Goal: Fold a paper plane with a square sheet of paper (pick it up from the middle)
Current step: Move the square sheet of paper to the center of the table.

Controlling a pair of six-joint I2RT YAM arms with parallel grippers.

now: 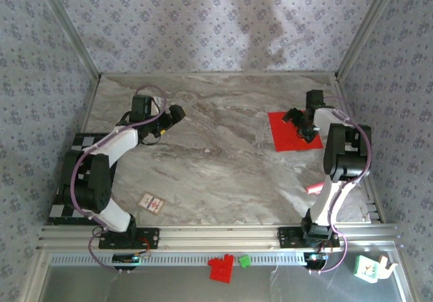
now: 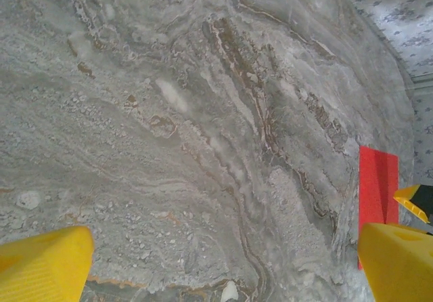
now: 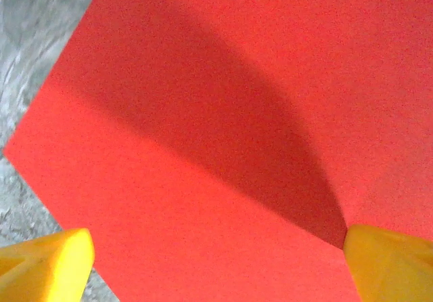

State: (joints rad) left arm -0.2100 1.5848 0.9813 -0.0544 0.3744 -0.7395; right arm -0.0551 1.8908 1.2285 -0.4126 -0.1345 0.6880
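a small white card with a red mark (image 1: 151, 203) lay on the marble-patterned table (image 1: 223, 173) near the left arm's base, well apart from both grippers. off the table, in front of the rail, sat a chunky red toy-brick block (image 1: 220, 268) with a small green brick (image 1: 243, 261) just beside it. nothing lay between the grippers and the paper. the square sheet of paper (image 1: 292, 131) (image 2: 376, 193) (image 3: 223, 112) lay flat at the far right of the table, thin, bright red, plain and uncreased. the right gripper (image 1: 302, 122) (image 3: 216, 254) hung right over it, jaws spread wide and grasping nothing, its yellow fingers (image 3: 47, 261) framing the sheet and throwing a curved shadow on it; whether the tips touched the paper could not be told. the left gripper (image 1: 172, 116) (image 2: 223, 261) hovered over bare grey veined stone at the far left, jaws likewise released and wide, well apart from the sheet.
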